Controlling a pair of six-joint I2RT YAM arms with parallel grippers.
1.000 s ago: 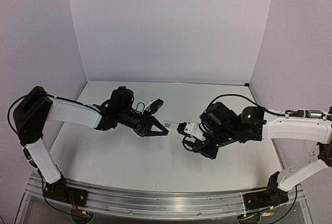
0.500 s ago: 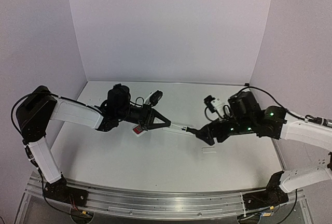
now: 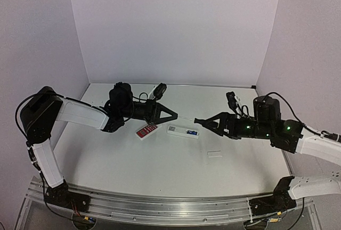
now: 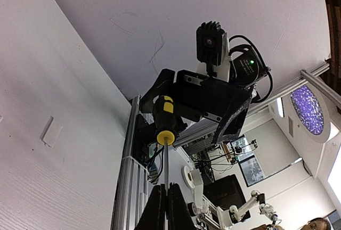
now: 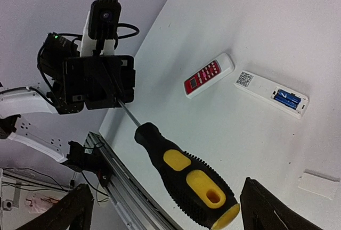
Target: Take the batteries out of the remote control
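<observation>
Now, on the white table (image 3: 160, 166), your left gripper (image 3: 169, 115) is clamped on the shaft of the screwdriver (image 5: 184, 174). Your right gripper (image 3: 201, 121) stands released, its jaws wide around the handle. The remote control (image 3: 183, 131) lies back-up near the red remote (image 3: 147, 131), with the blue batteries (image 5: 286, 98) showing in its uncovered compartment.

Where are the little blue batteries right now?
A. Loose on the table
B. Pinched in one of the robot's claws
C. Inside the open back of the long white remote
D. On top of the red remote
C: the right wrist view shows the two blue cylindrical batteries sitting in the uncovered compartment of the long slim white remote control.
</observation>
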